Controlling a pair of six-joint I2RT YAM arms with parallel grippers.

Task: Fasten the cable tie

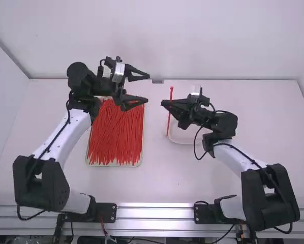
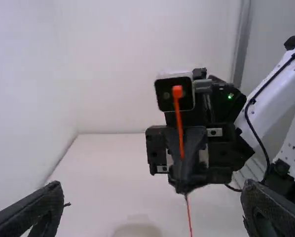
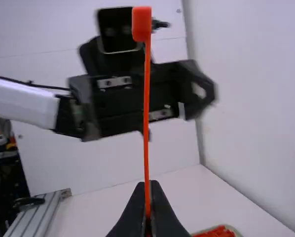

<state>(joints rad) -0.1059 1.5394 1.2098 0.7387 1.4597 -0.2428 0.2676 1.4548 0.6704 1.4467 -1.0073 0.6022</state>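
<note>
1. Nearest the camera, a metal rail (image 1: 152, 207) is being seen along the front edge of the white table (image 1: 274, 132), and both arm bases are being carried on it.
2. Farther in, on the left half of the table, a flat tray (image 1: 114, 164) is being filled by a heap of red ties (image 1: 116, 133), laid lengthwise and side by side.
3. Right of the tray, a clear container (image 1: 180, 142) is being partly covered from above by the right arm's wrist.
4. The right gripper (image 3: 146, 217) is being held above that container, and its fingers are being pressed together on a single cable tie (image 3: 146, 123).
5. That cable tie is being held upright in the air, clear of the table, with its square head above the fingers and its thin tail below them, toward the container.
6. Farther back and to the left, the left gripper (image 1: 142, 87) is being held near the far end of the tray, its fingers being spread wide with nothing between them.
7. The two grippers are being pointed at each other, apart, with the upright tie between them. In the left wrist view, part of the right wrist's camera is being hidden by the tie.
8. Beyond them, the table is being closed in by white walls (image 1: 192, 35).
</note>
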